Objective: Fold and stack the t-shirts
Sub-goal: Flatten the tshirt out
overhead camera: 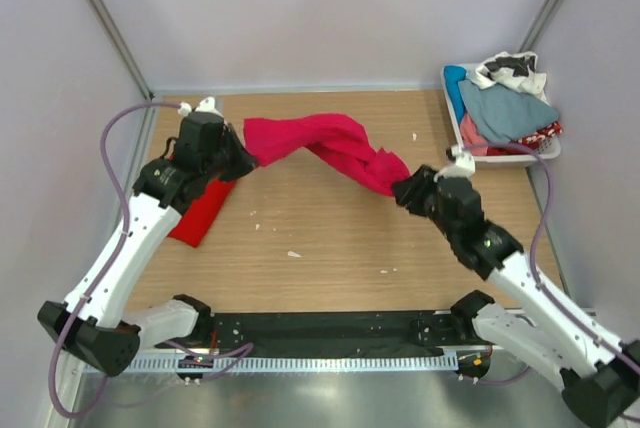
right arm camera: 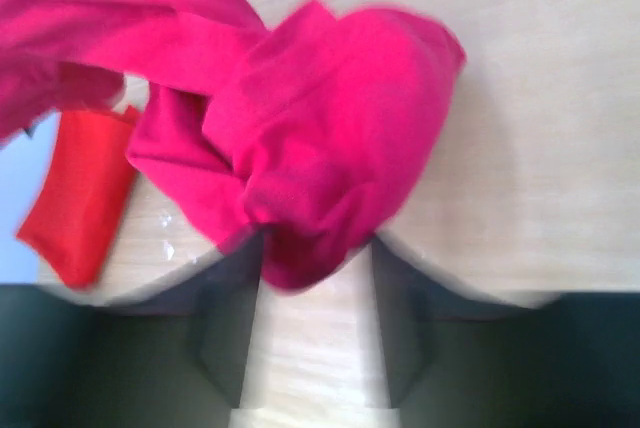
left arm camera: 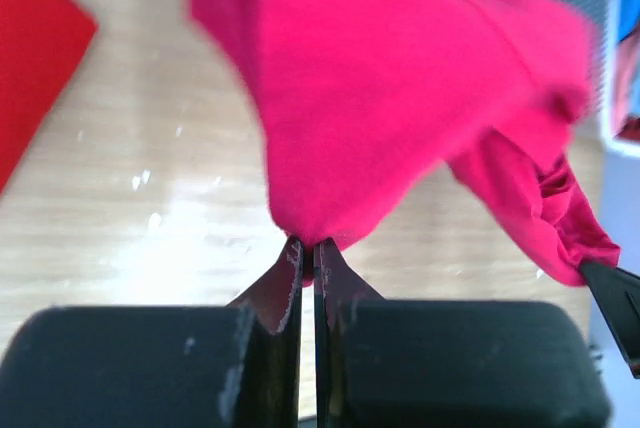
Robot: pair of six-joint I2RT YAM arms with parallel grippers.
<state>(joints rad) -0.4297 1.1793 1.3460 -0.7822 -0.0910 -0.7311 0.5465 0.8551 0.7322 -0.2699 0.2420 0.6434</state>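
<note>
We hold a twisted raspberry-crimson cloth t-shirt (overhead camera: 320, 143) above the wooden table (overhead camera: 320, 248).
Left gripper (left arm camera: 308, 253) clenches one end and right gripper (right arm camera: 312, 268) is letting go of the other; a scarlet cloth t-shirt (overhead camera: 200, 213) lies at the table's left.

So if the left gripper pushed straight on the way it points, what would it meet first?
The crimson t-shirt it is shut on: the cloth bunches directly ahead of the left gripper. Past that comes bare wood table.

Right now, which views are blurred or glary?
Right wrist view: blurred throughout, raspberry-crimson cloth t-shirt and right gripper smeared. Left wrist view: left gripper sharp, glare on wooden table. Top external view: sharp, evenly lit.
</note>
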